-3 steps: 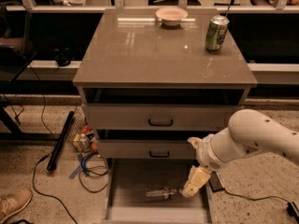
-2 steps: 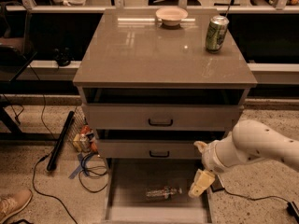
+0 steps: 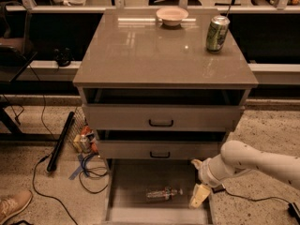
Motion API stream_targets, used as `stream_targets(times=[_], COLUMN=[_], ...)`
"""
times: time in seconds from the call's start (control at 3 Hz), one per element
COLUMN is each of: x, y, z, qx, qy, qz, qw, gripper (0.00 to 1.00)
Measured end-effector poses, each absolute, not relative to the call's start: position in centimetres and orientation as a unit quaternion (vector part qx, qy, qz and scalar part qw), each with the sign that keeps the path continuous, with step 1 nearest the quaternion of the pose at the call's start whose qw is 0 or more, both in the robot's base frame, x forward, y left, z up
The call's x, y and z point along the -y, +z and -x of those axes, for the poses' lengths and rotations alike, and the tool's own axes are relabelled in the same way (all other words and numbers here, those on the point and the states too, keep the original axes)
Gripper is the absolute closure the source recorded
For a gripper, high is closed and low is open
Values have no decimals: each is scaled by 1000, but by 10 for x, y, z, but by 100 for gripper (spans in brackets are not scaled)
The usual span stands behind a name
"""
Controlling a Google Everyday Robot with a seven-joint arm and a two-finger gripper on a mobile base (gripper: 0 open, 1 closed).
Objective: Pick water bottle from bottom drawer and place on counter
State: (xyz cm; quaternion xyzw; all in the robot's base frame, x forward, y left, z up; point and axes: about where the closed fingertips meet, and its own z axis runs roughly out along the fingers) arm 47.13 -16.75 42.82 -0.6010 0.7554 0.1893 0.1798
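The water bottle (image 3: 163, 193) lies on its side in the open bottom drawer (image 3: 117, 205), near the middle of its floor. My gripper (image 3: 197, 181) hangs over the drawer's right rail, just right of the bottle and apart from it. It is open and empty, with one yellowish finger (image 3: 199, 196) pointing down beside the bottle's cap end. The white arm (image 3: 253, 161) comes in from the right. The counter (image 3: 154, 50) is the glossy slab on top of the cabinet.
A green soda can (image 3: 217, 33) and a pale bowl (image 3: 172, 15) stand at the back of the counter. Two drawers with black handles (image 3: 161, 123) sit above, slightly pulled out. Cables, a black bar (image 3: 60, 142) and small items lie on the floor at left.
My gripper has moved a little to the right and lower, toward the drawer's right rail. The bottle has not moved.
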Motion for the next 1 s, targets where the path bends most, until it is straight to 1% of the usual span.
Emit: stream_targets(times=[0.33,1.0], x=[167,151], y=[428,369], z=[-471,-494], qx=[-755,-722], qy=[190,186], qz=[601,636], qw=[180,199], gripper=[0,0])
